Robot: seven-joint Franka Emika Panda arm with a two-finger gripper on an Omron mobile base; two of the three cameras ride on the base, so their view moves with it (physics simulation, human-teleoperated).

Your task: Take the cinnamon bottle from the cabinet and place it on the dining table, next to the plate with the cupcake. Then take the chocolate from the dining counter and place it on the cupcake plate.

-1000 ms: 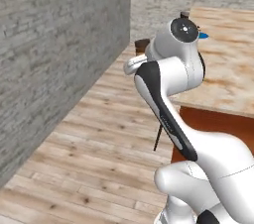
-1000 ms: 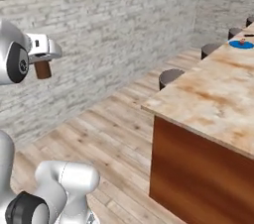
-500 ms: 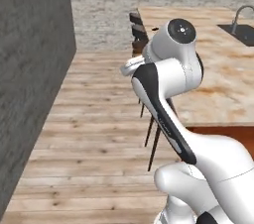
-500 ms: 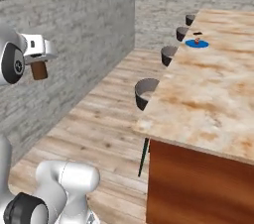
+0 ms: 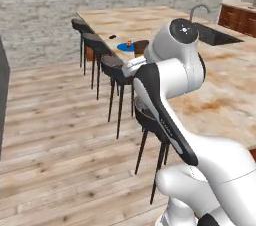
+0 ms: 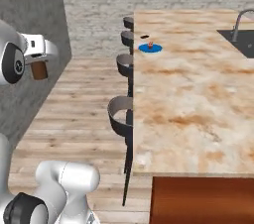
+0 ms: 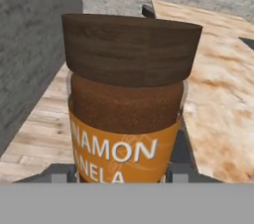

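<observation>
From the left base view, a long marbled counter (image 5: 165, 35) is seen beside a row of dark stools (image 5: 102, 50), with the blue plate (image 5: 127, 46) near its edge. From the right — plank floor (image 6: 84, 104), brick wall. In the hand view the cinnamon bottle (image 7: 126, 101) is gripped by the gripper (image 7: 119, 174) — held tight.
</observation>
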